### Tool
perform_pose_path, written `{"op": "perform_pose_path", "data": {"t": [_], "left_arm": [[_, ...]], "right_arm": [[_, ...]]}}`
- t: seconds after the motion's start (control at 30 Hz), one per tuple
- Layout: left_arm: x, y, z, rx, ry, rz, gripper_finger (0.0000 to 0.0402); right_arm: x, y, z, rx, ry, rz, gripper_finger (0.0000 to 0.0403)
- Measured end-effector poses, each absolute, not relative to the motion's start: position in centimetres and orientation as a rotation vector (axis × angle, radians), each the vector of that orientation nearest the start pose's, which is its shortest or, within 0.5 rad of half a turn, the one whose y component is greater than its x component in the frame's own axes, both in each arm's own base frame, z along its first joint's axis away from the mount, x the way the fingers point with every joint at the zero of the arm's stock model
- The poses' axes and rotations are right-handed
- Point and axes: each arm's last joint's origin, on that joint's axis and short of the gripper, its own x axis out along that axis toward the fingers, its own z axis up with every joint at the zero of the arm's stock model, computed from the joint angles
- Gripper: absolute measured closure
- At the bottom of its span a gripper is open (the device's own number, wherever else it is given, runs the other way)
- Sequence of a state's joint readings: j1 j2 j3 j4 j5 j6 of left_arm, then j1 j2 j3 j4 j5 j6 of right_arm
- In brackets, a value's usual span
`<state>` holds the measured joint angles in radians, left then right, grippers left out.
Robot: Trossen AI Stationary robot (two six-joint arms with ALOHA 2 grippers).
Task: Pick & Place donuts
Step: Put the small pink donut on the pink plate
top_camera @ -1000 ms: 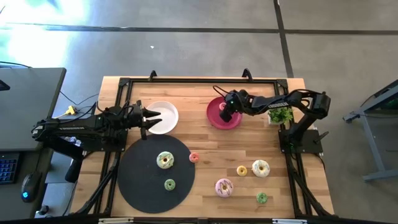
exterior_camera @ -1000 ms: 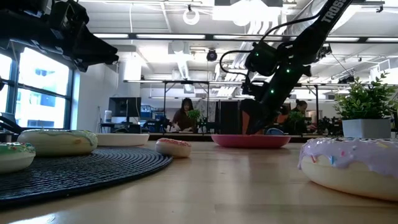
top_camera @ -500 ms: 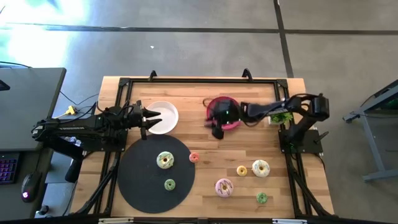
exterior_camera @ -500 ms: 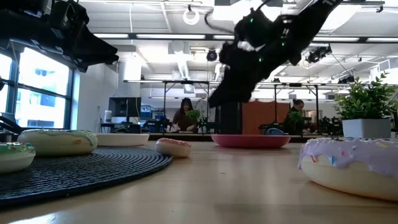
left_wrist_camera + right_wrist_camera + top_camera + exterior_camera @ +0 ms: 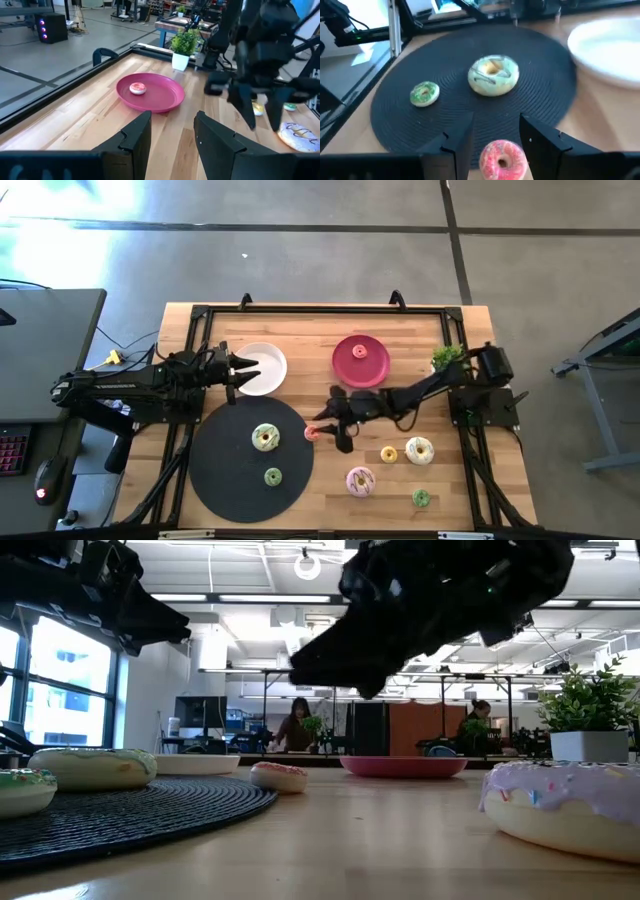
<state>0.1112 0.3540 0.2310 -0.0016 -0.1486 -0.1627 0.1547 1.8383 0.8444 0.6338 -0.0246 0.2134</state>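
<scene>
Moved right gripper (image 5: pixel 322 423) from red plate (image 5: pixel 345 370) to small pink donut (image 5: pixel 311 433) beside black mat (image 5: pixel 220 470); fingers spread, empty. Risk: donut off-centre, finger nudges it, slips. Left gripper (image 5: pixel 236 373) open, idle over white plate (image 5: pixel 268 360)

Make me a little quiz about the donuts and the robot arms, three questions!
1. True or false: a small pink donut lies on the red plate.
2. How many donuts lie on the black mat? A) one B) two C) four
3. Fill in: the right gripper hovers, open, over the small ____ donut just off the mat's edge.

Key:
1. True.
2. B: the large cream-iced donut and the small green donut.
3. Pink. The left gripper waits by the white plate.
</scene>
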Motion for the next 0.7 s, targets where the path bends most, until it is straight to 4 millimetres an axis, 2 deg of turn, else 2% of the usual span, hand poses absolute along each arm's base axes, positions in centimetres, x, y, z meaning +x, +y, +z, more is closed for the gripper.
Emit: {"op": "perform_pose_path", "data": {"t": [0.17,0.33,0.53,0.7], "left_arm": [[11.7,1.7,21.3,-0.159,0.104,0.269,0.0259],[11.7,1.7,21.2,-0.159,0.105,0.267,0.0259],[11.7,1.7,21.1,-0.159,0.120,0.262,0.0259],[11.7,1.7,20.7,-0.162,0.158,0.265,0.0259]], "right_arm": [[37.9,6.2,11.8,0.244,0.470,0.144,0.0255],[39.9,6.3,10.2,0.230,0.538,0.136,0.0256],[40.9,6.4,11.1,0.142,0.609,0.150,0.0256],[40.8,6.4,12.9,0.089,0.704,0.160,0.0256]]}}
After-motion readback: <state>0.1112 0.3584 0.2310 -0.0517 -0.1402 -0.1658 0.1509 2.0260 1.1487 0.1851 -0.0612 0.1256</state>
